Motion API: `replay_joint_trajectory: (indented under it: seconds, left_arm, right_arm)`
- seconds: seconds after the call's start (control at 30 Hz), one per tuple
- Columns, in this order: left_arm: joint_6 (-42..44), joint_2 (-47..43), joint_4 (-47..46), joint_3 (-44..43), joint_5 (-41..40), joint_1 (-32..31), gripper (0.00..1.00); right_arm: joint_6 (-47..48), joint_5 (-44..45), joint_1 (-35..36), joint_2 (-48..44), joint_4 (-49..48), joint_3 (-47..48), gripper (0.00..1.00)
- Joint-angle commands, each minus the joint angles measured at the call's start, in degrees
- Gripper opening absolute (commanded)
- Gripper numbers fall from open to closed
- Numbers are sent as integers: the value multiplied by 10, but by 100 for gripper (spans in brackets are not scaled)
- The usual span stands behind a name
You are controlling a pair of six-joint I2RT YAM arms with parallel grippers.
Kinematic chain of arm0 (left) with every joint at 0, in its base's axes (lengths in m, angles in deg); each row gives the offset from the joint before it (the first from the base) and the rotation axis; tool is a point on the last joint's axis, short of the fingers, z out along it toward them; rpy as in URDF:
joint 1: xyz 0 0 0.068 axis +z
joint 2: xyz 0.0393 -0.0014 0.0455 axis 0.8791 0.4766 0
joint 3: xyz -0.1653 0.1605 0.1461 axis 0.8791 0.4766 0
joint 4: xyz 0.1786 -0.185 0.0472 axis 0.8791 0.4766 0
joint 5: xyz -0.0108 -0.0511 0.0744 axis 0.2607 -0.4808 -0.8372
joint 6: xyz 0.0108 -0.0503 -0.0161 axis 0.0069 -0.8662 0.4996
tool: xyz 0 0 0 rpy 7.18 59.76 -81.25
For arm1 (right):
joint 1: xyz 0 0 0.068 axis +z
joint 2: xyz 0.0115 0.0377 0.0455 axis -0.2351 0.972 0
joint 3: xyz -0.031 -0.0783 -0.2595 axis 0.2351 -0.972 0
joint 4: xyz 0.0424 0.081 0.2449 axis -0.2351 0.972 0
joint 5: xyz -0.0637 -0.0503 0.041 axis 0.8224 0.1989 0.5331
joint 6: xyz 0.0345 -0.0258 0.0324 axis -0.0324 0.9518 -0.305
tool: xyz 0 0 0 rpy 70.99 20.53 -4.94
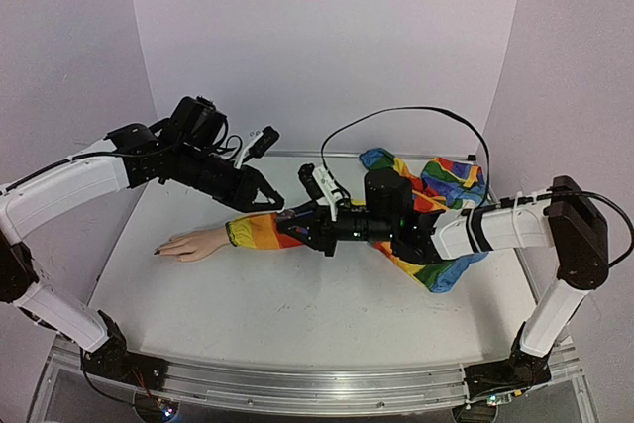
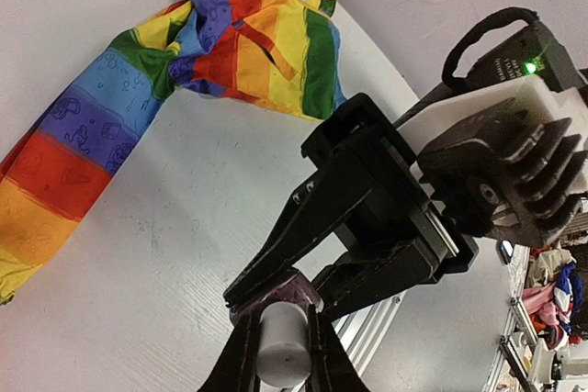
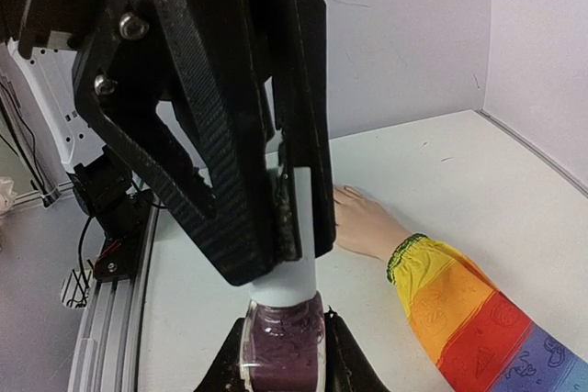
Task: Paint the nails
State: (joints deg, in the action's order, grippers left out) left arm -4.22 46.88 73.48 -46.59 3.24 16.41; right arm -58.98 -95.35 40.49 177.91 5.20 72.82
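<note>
Nails (image 1: 158,250) sit at the end of the pale toy hand (image 1: 195,243). It lies flat on the white table (image 1: 297,314), fingers pointing to 9 o'clock in my top view. I can see one dark tip there; the others are too small to tell. The rainbow sleeve (image 1: 260,230) runs off toward 3 o'clock. At 2 o'clock from the hand, near the cuff, my two arms meet. My right gripper (image 2: 280,355) pinches a small bottle (image 3: 280,341) of purple polish. My left gripper (image 3: 287,254) pinches the white cap (image 3: 299,208) standing on top of it.
</note>
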Motion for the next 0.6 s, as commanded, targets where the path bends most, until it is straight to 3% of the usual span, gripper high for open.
replay_joint_trajectory:
  seconds: [0.0, 0.1, 0.3, 0.43, 0.57]
  left_arm:
    - [6, 16, 94, -54, -55, -3, 0]
    - [-14, 39, 133, -78, -86, -3, 0]
    - [-85, 77, 157, -95, -170, -2, 0]
    - [-124, 102, 157, -103, -192, -2, 0]
    - [-148, 121, 152, -104, -203, -2, 0]
  right_arm:
    - [29, 36, 6, 6, -45, 48, 0]
    - [67, 131, 23, 18, -48, 68, 0]
    - [139, 462, 85, 71, -155, 103, 0]
    - [172, 557, 104, 121, -209, 158, 0]
    - [185, 577, 114, 160, -219, 214, 0]
